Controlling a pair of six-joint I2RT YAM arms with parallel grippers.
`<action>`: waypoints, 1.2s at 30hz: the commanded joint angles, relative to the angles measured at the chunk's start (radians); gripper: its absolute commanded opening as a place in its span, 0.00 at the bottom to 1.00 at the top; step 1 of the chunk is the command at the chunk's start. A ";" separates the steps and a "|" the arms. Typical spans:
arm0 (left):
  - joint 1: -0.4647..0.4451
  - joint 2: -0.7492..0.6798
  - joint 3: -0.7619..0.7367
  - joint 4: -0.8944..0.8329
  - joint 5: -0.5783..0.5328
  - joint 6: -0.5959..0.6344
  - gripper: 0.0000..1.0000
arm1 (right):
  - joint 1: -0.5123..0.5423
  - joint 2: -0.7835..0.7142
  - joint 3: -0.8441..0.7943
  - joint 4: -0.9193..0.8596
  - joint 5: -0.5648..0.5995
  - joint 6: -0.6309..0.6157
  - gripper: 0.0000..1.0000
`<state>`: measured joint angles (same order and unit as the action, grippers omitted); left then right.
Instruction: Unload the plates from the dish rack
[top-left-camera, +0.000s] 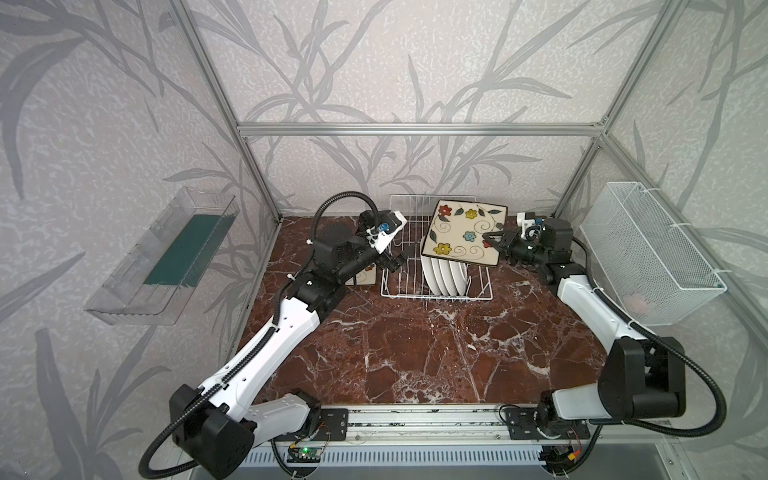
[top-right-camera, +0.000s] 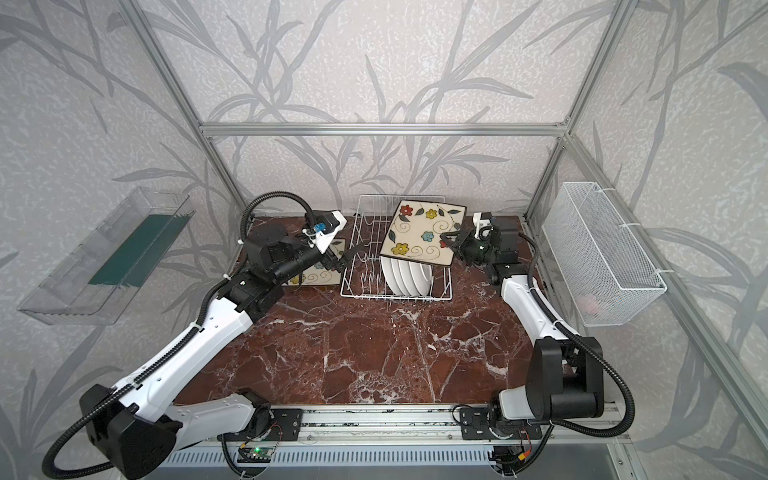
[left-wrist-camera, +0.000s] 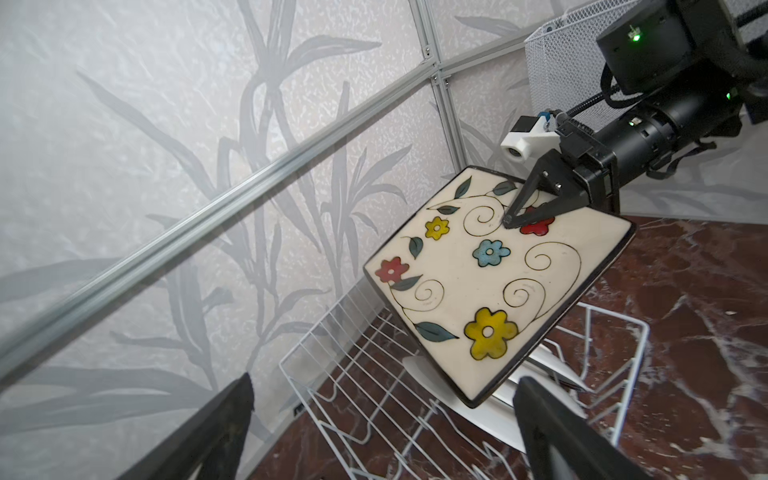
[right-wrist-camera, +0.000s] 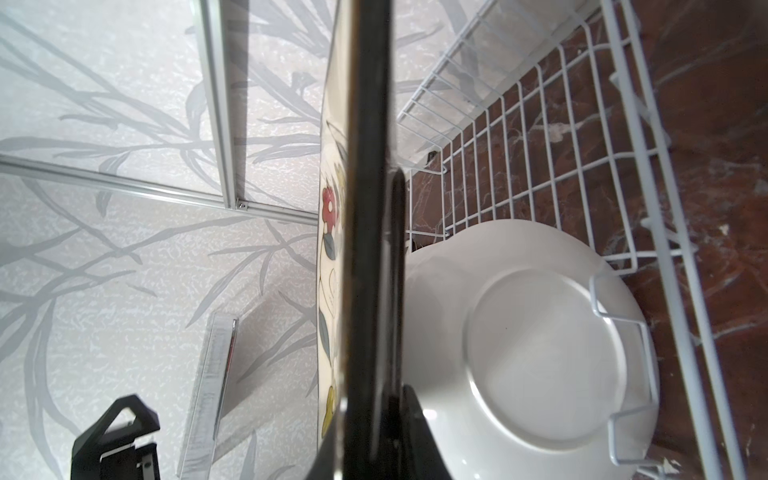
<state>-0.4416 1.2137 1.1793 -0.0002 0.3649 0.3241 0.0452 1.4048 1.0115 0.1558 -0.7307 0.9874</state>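
– At the far end of the red-brown marble tabletop (top-left-camera: 415, 353): what stands there?
– A white wire dish rack (top-left-camera: 436, 297), long side toward the camera. A row of round white plates (top-left-camera: 442, 276) stands on edge between the tines in its right half. The left half shows bare tines.
– And the square cream plate with coloured flowers (top-left-camera: 463, 232)?
– Off the tines, tilted face-up above the round white plates. The right gripper (top-left-camera: 493, 240) pinches its right-hand edge, one finger on the face beside a red flower, the other under the black back. Whether the low edge touches the round plates cannot be told.
– The left gripper (top-left-camera: 395, 258)?
– Spread wide, holding nothing, at the rack's left rim, pointed toward the held plate.
– Obstructions?
– The rack's rear grid wall stands just behind the held plate, and the round plates sit directly beneath it. A second floral square plate (top-right-camera: 316, 277) lies flat on the tabletop just left of the rack, half hidden under the left arm.
– Surroundings?
– A clear plastic tray (top-left-camera: 124, 286) with a dark green lining hangs on the left wall. A white fine-mesh basket (top-left-camera: 648, 249) hangs on the right wall, well apart from the rack.
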 joint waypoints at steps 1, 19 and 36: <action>0.095 0.068 0.094 -0.147 0.174 -0.337 0.99 | 0.006 -0.106 -0.005 0.299 -0.086 -0.076 0.00; 0.138 0.395 0.201 0.127 0.598 -0.755 0.94 | 0.067 -0.024 -0.034 0.577 -0.177 -0.092 0.00; 0.104 0.488 0.238 0.220 0.699 -0.852 0.73 | 0.106 0.051 -0.035 0.743 -0.186 -0.049 0.00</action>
<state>-0.3252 1.6932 1.3796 0.2138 1.0271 -0.5243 0.1402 1.4864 0.9394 0.6624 -0.8963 0.9154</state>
